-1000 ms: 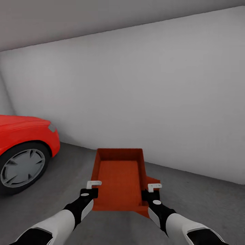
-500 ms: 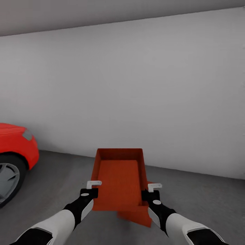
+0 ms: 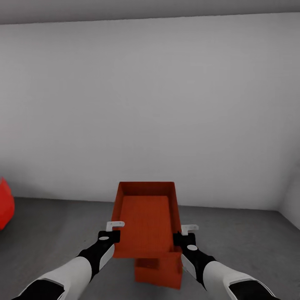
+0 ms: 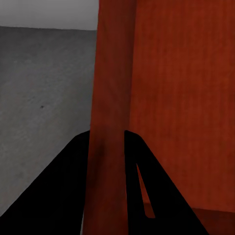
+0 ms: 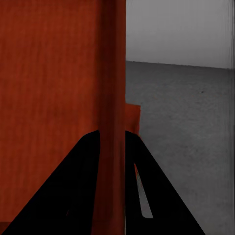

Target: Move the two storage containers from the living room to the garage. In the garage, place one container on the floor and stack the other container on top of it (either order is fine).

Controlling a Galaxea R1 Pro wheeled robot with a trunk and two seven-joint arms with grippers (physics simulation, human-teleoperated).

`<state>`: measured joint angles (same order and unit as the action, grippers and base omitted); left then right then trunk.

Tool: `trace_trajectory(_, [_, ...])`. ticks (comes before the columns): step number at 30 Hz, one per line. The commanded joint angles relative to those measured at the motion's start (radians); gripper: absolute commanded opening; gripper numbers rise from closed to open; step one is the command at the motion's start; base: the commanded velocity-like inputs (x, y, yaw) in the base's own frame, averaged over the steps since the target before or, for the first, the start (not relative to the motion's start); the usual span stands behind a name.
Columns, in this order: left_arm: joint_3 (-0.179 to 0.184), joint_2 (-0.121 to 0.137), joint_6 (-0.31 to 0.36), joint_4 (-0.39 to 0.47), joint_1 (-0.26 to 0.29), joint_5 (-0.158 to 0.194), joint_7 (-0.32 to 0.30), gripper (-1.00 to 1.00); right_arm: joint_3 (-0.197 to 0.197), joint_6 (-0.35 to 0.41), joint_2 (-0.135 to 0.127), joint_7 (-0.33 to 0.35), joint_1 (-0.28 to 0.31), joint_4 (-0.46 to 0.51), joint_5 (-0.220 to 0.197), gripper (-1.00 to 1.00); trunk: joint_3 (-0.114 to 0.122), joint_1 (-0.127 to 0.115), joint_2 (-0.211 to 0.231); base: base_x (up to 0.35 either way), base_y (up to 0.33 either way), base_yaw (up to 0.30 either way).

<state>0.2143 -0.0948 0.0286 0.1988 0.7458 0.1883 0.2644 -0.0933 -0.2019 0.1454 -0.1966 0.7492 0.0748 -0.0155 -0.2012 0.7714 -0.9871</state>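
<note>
Claws come first, two of them, at the near edge of the head view: the left claw (image 3: 111,236) is clamping the left long wall of an orange-red rectangular plastic bin (image 3: 146,221), and the right claw (image 3: 186,238) is clamping the right long wall. In the left wrist view the left claw (image 4: 107,147) is showing two black fingers (image 4: 73,186) pressed on either side of that thin wall, and in the right wrist view the right claw (image 5: 111,142) is gripping the opposite wall the same way.

Two bins are showing in all. The held one is lidless, with plain thin walls tapering slightly and a finely ribbed bottom, and it is hanging level in the air between the two arms, its open side up. The second orange-red plastic bin (image 3: 159,273) is sitting lower, directly under the near end of the held one, on the dark grey mottled concrete floor (image 3: 62,233); whether the two are touching cannot be told.

Beyond the bins the concrete floor is running back to a plain pale grey wall (image 3: 150,108). At the far left edge a rounded bright red shape (image 3: 5,208) is poking into view, well apart from the bins.
</note>
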Motion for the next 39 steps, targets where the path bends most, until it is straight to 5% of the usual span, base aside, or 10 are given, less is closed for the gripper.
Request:
trace_trajectory(1, [-0.012,0.001,-0.006,0.005,0.001,-0.016,0.032,-1.0,0.003,-0.004,-0.006,-0.061,0.001,-0.05,-0.016,-1.0,-0.001,0.001,-0.001,0.304,0.191,-0.286])
trace_trajectory(11, [-0.012,0.001,-0.006,0.005,0.001,-0.017,0.032,-1.0,0.004,-0.004,-0.007,-0.061,0.001,-0.05,-0.016,-1.0,-0.001,0.001,-0.001,0.304,0.19,-0.248])
trace_trajectory(39, [-0.012,0.001,-0.007,0.005,0.001,-0.018,0.032,-1.0,0.004,-0.004,-0.007,-0.061,0.001,-0.05,-0.016,-1.0,-0.001,0.001,-0.001,0.316,0.063,-0.005])
